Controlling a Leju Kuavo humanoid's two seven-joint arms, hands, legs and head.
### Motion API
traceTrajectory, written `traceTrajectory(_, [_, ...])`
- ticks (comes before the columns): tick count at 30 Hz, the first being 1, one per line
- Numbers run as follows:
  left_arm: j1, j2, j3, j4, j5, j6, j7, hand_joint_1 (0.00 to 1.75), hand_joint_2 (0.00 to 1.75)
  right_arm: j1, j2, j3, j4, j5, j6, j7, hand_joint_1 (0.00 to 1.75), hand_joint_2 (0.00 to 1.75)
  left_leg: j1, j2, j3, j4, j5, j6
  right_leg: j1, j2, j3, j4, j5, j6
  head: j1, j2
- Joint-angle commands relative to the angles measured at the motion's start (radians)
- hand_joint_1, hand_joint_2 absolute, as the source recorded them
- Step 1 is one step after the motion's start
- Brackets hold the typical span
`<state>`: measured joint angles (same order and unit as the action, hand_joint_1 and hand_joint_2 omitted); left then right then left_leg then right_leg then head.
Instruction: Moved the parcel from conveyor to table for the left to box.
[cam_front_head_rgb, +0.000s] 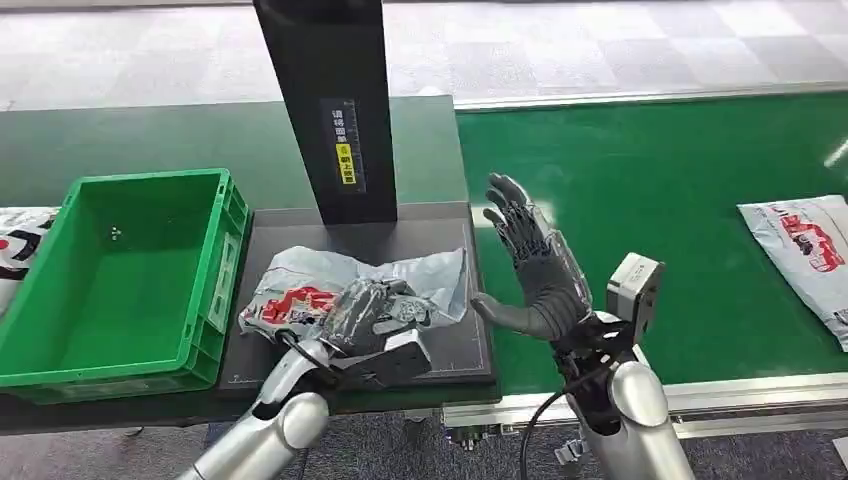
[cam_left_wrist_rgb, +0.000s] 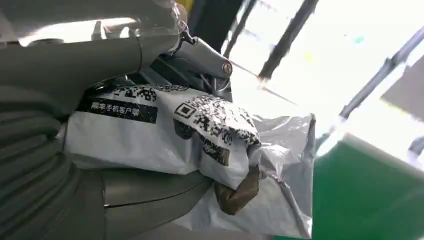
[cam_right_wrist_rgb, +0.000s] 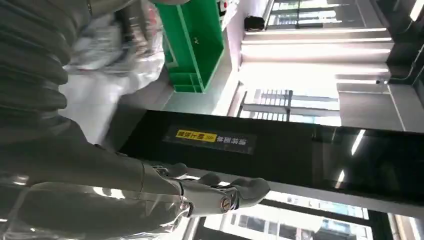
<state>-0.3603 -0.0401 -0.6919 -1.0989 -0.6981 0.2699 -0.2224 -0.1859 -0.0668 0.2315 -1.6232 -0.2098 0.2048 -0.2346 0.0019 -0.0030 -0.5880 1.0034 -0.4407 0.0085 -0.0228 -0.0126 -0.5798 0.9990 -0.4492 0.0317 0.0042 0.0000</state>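
- Nearest the camera: left hand (cam_front_head_rgb: 368, 312) on the grey plastic parcel (cam_front_head_rgb: 425, 275) — fingers curled over the crumpled bag, holding it. In the left wrist view the parcel (cam_left_wrist_rgb: 165, 135) is bunched against the palm, QR print showing, a brown lump at one fold.
- Parcel lies on the dark scale platform (cam_front_head_rgb: 455, 350), at the foot of the black upright post (cam_front_head_rgb: 330, 100), just beside the green crate (cam_front_head_rgb: 120, 365).
- Right hand (cam_front_head_rgb: 530, 265) hovers over the platform's edge by the green conveyor belt (cam_front_head_rgb: 650, 200), fingers spread wide, holding nothing.
- Second parcel (cam_front_head_rgb: 805, 250) waits further along the belt, well apart.
- Step in hand, as judged: left lifts the parcel into the crate. Grip on slack film may slip — gather firmly, lift high enough to clear the crate's wall, release over the middle.
- Keep the right hand away from the left's path.
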Motion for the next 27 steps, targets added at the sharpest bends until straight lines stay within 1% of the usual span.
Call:
traceTrajectory(1, [0.093,0.124,0.162,-0.469,-0.016,0.221,-0.075,1.75,1.75,0.041,-0.054,-0.004,-0.016,-0.007,-0.032,-0.014,0.00,1.75,0.002,0.004,0.001,0.000,-0.002,-0.002,0.002,0.005,0.000,-0.001,0.000,-0.003,0.000,0.000])
traceTrajectory(2, [0.099,0.141,0.185,-0.513,-0.005,0.279,-0.101,1.75,1.75,0.051,-0.069,-0.001,-0.014,-0.018,-0.042,-0.022,0.00,1.75,0.002,0.004,0.002,0.000,-0.002,-0.002,0.002,0.005,0.001,-0.001,-0.001,-0.004,0.000,0.000])
traceTrajectory(7, [0.099,0.151,0.193,-0.533,0.008,0.271,-0.100,1.75,1.75,0.055,-0.073,-0.003,-0.013,-0.021,-0.043,-0.026,0.00,1.75,0.002,0.002,0.000,0.000,-0.001,-0.001,0.002,0.003,-0.001,0.000,-0.001,-0.002,0.000,0.000])
traceTrajectory(9, [0.100,0.145,0.191,-0.521,0.006,0.276,-0.101,1.75,1.75,0.054,-0.073,0.000,-0.014,-0.021,-0.043,-0.026,0.00,1.75,0.003,0.003,0.003,-0.002,-0.001,-0.002,0.003,0.004,0.003,-0.003,0.000,-0.004,0.000,0.000])
traceTrajectory(11, [0.101,0.150,0.216,-0.551,0.007,0.395,-0.150,1.75,1.75,0.059,-0.075,0.003,-0.016,-0.026,-0.046,-0.030,0.00,1.75,0.002,0.003,0.003,-0.002,-0.001,-0.001,0.002,0.003,0.002,-0.003,0.000,-0.003,0.000,0.000])
traceTrajectory(12, [0.107,0.162,0.257,-0.599,0.021,0.428,-0.160,1.75,1.75,0.067,-0.071,0.003,-0.018,-0.028,-0.045,-0.031,0.00,1.75,0.001,0.001,0.001,0.000,-0.001,-0.001,0.001,0.001,0.001,-0.001,-0.001,-0.002,0.000,0.000])
traceTrajectory(13, [0.123,0.136,0.341,-0.639,0.017,0.428,-0.191,1.75,1.75,0.068,-0.067,0.005,-0.018,-0.029,-0.042,-0.033,0.00,1.75,0.002,0.002,0.001,-0.001,-0.001,-0.001,0.002,0.003,0.001,-0.001,-0.001,-0.003,0.000,0.000])
traceTrajectory(14, [0.120,0.148,0.369,-0.656,0.026,0.428,-0.191,1.75,1.75,0.066,-0.065,0.008,-0.016,-0.029,-0.042,-0.035,0.00,1.75,0.002,0.003,0.002,-0.001,-0.001,-0.002,0.003,0.003,0.002,-0.002,-0.001,-0.003,0.000,0.000])
traceTrajectory(15, [0.106,0.133,0.450,-0.673,0.039,0.428,-0.163,1.75,1.75,0.056,-0.066,0.014,-0.012,-0.028,-0.041,-0.037,0.00,1.75,0.003,0.005,0.002,0.000,-0.002,-0.002,0.003,0.006,0.000,-0.001,-0.001,-0.004,0.000,0.000])
traceTrajectory(16, [0.087,0.142,0.482,-0.662,0.041,0.428,-0.147,1.75,1.75,0.047,-0.071,0.019,-0.007,-0.030,-0.043,-0.039,0.00,1.75,0.002,0.005,0.001,0.000,-0.002,-0.002,0.002,0.005,0.000,0.000,-0.001,-0.003,0.000,0.000])
traceTrajectory(17, [0.064,0.151,0.523,-0.628,0.043,0.419,-0.100,1.75,1.75,0.043,-0.081,0.022,-0.004,-0.034,-0.051,-0.041,0.00,1.75,0.003,0.006,0.000,0.001,-0.002,-0.002,0.003,0.007,-0.002,0.001,-0.001,-0.004,0.000,0.000])
traceTrajectory(19, [0.021,0.173,0.598,-0.518,0.070,0.375,-0.047,1.75,1.75,0.047,-0.099,0.019,-0.004,-0.046,-0.056,-0.043,0.00,1.75,0.002,0.004,0.000,0.001,-0.001,-0.002,0.002,0.004,-0.001,0.001,-0.001,-0.004,0.000,0.000])
traceTrajectory(21, [-0.018,0.192,0.677,-0.375,0.136,0.351,-0.076,1.75,1.75,0.056,-0.109,0.014,-0.007,-0.055,-0.052,-0.045,0.00,1.75,0.002,0.004,0.002,-0.001,0.000,-0.003,0.003,0.004,0.001,-0.001,0.000,-0.004,0.000,0.000])
traceTrajectory(23, [-0.062,0.205,0.738,-0.252,0.165,0.330,-0.072,1.75,1.75,0.056,-0.112,0.017,-0.006,-0.059,-0.046,-0.045,0.00,1.75,0.002,0.003,0.003,-0.002,0.001,-0.003,0.002,0.004,0.001,-0.001,0.000,-0.004,0.000,0.000])
traceTrajectory(24, [-0.075,0.207,0.762,-0.210,0.181,0.313,-0.065,1.75,1.75,0.062,-0.106,0.015,-0.010,-0.059,-0.045,-0.045,0.00,1.75,0.002,0.002,0.003,-0.002,0.001,-0.002,0.002,0.002,0.002,-0.001,0.001,-0.004,0.000,0.000])
traceTrajectory(25, [-0.078,0.213,0.772,-0.188,0.182,0.311,-0.067,1.75,1.75,0.068,-0.101,0.014,-0.014,-0.059,-0.043,-0.045,0.00,1.75,0.003,0.003,0.004,-0.005,0.003,-0.003,0.004,0.004,0.003,-0.004,0.002,-0.006,0.000,0.000])
traceTrajectory(26, [-0.078,0.218,0.796,-0.145,0.178,0.302,-0.060,1.75,1.75,0.085,-0.099,0.016,-0.027,-0.058,-0.039,-0.044,0.00,1.75,0.002,0.002,0.003,-0.002,0.001,-0.002,0.002,0.003,0.002,-0.001,0.000,-0.003,0.000,0.000])
traceTrajectory(27, [-0.077,0.224,0.802,-0.118,0.164,0.292,-0.049,1.75,1.75,0.093,-0.102,0.018,-0.031,-0.060,-0.037,-0.044,0.00,1.75,0.003,0.004,0.005,-0.005,0.002,-0.003,0.003,0.005,0.003,-0.003,0.001,-0.005,0.000,0.000])
